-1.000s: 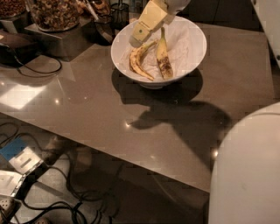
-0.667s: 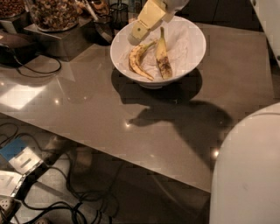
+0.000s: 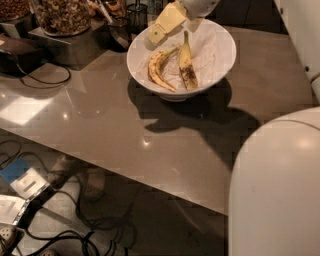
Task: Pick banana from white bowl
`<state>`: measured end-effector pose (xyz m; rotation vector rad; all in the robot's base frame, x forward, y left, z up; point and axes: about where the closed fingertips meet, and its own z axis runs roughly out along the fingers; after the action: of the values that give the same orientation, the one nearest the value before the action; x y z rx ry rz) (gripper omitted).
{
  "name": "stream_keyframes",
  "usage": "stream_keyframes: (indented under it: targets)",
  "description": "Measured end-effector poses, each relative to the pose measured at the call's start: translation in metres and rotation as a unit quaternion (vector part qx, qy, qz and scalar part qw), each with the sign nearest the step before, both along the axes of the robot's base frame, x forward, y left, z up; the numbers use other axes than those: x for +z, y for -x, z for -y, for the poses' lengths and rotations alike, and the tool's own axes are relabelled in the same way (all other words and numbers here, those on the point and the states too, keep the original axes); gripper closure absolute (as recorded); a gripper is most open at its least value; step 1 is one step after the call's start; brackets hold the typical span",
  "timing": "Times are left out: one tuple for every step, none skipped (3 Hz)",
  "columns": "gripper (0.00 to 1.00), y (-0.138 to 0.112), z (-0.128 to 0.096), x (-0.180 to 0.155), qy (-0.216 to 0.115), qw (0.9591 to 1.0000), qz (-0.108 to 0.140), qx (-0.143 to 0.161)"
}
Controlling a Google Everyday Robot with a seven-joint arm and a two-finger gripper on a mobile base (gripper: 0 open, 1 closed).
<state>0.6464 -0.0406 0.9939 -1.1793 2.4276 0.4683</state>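
The banana (image 3: 186,64) lies in the white bowl (image 3: 216,49), right of the gripper (image 3: 159,31) and nearer the camera, its long axis running near to far, stem pointing away. The gripper hovers over the bowl's far-left rim — whether open or closed, I cannot tell.

white bowl (image 3: 220,59): glossy white, smooth, ceramic look, with soft highlights on the wall. banana (image 3: 187,66) in it: matt yellow skin with dark-brown blotches. Curved banana (image 3: 157,71) at its 9 o'clock: matt, paler, finely specked. tool (image 3: 157,33) over the bowl rim at 11 o'clock: smooth pale-yellow plastic look, satin. table (image 3: 100,125): polished grey-brown top with sharp glints. Jar (image 3: 62,15) at the table's 11 o'clock: clear glass, on a dull metal-looking box (image 3: 70,49). Robot shell (image 3: 275,190) at 4 o'clock: smooth white plastic, low sheen.
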Motion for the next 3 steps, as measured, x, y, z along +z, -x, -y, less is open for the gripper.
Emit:
stream_keyframes:
  targets:
    - [0.00,-0.016,0.010,-0.020,0.018,0.9982,-0.025,-0.051]
    - [0.00,-0.021,0.006,-0.020,0.012,0.9982,-0.020,-0.055]
    - [0.00,-0.029,0.009,-0.028,0.003,0.9968,-0.030,-0.074]
